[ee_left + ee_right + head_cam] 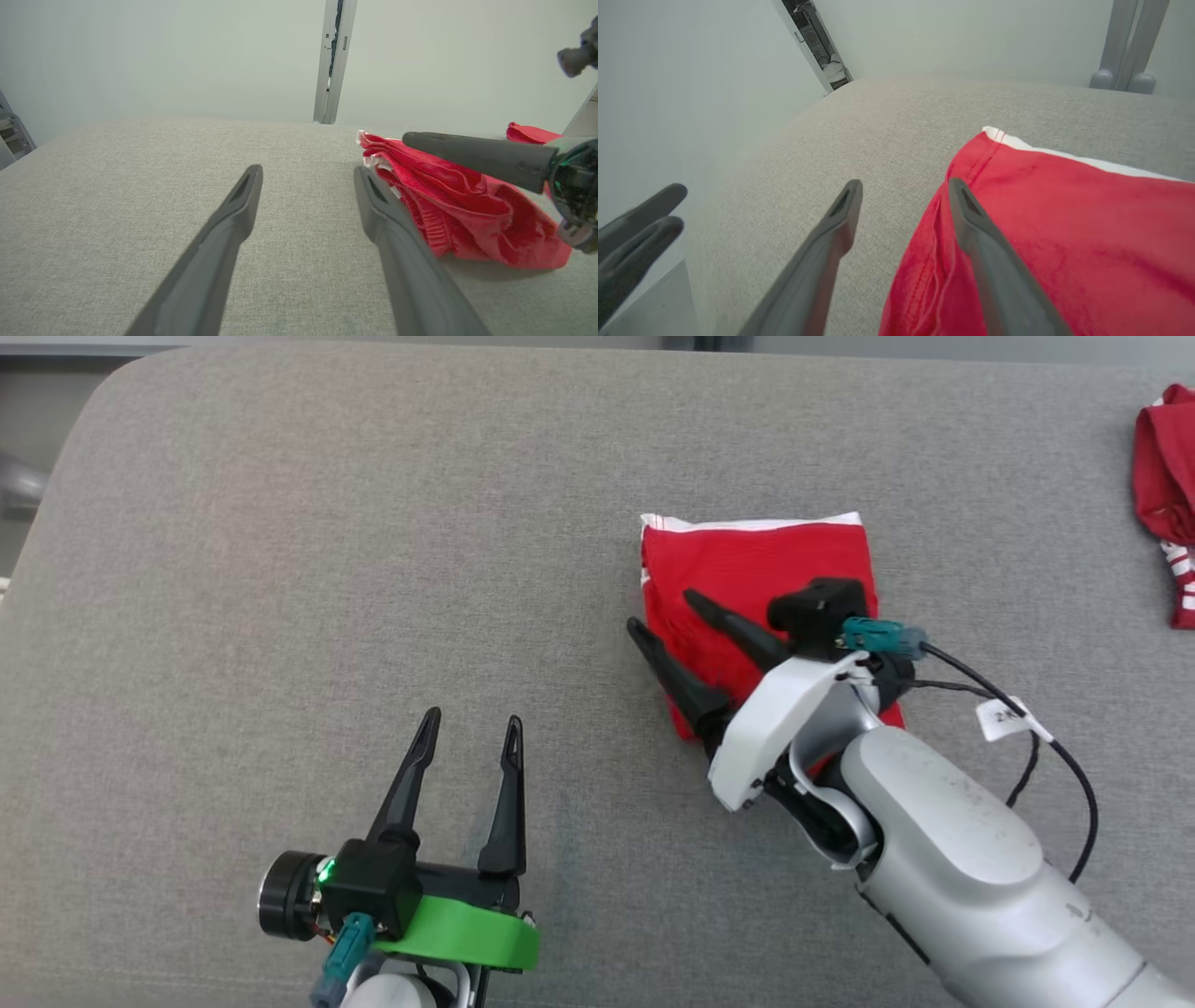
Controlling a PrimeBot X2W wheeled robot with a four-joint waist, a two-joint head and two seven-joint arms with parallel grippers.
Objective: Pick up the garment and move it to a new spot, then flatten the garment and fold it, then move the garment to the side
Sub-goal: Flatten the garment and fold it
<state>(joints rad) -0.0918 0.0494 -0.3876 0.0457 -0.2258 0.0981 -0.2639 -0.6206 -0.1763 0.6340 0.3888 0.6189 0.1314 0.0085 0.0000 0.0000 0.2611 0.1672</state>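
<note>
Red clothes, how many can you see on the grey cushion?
2. The folded garment lies in the middle, at the right gripper; a crumpled red cloth sits at the right edge, partly cut off.

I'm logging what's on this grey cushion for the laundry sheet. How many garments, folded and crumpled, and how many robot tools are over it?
Folded red fabric garment with white trim: 1
Crumpled red fabric garment with white stripes: 1
Dark two-fingered tools: 2, the left tool and the right tool
Total: 4
</note>
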